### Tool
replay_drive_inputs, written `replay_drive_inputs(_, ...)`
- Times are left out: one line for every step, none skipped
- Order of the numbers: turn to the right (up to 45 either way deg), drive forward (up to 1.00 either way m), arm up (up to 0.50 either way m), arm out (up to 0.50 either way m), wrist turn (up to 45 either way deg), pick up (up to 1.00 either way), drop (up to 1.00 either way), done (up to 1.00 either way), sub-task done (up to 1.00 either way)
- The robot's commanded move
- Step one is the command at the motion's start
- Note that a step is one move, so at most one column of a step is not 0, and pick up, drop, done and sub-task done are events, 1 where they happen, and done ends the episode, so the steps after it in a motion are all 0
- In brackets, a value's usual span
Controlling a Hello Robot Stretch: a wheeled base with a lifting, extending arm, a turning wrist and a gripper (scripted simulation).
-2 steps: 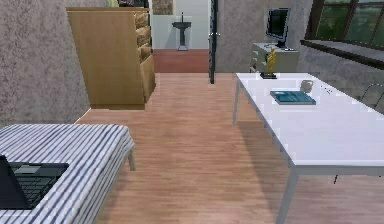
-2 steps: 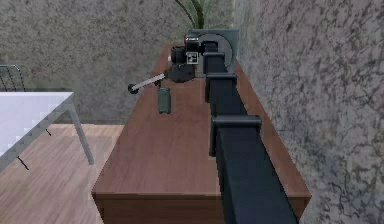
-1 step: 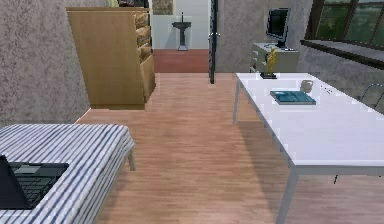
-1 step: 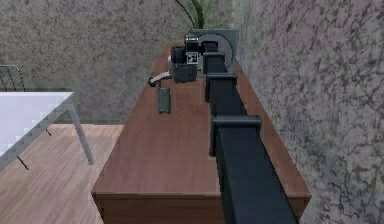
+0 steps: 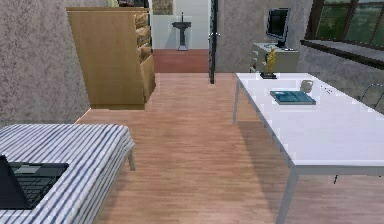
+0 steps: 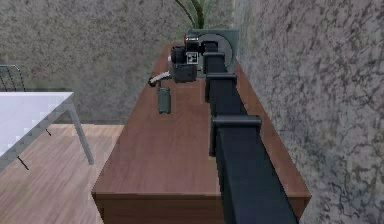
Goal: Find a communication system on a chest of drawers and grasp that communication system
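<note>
My arm (image 6: 235, 130) reaches out over the brown wooden top of a chest of drawers (image 6: 150, 160) that stands against a speckled wall. The gripper (image 6: 166, 77) is at the arm's far end, near the back of that top. A small dark upright thing (image 6: 163, 99) stands on the wood close by the gripper's fingers; its shape is too small to name. Since it rests on the surface there, I cannot tell whether the gripper holds anything.
A potted plant (image 6: 196, 12) and a round grey object (image 6: 226, 44) sit at the back of the chest. A white table (image 5: 320, 125) carries a book (image 5: 292, 97), a mug (image 5: 306, 86) and a statuette (image 5: 269, 66). A wooden shelf unit (image 5: 110, 55) and a striped bed (image 5: 75, 160) with a laptop (image 5: 28, 182) stand on the left.
</note>
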Motion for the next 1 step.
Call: replay_drive_inputs(0.0,0.0,0.0,0.0,0.0,0.0,0.0,1.0,0.0)
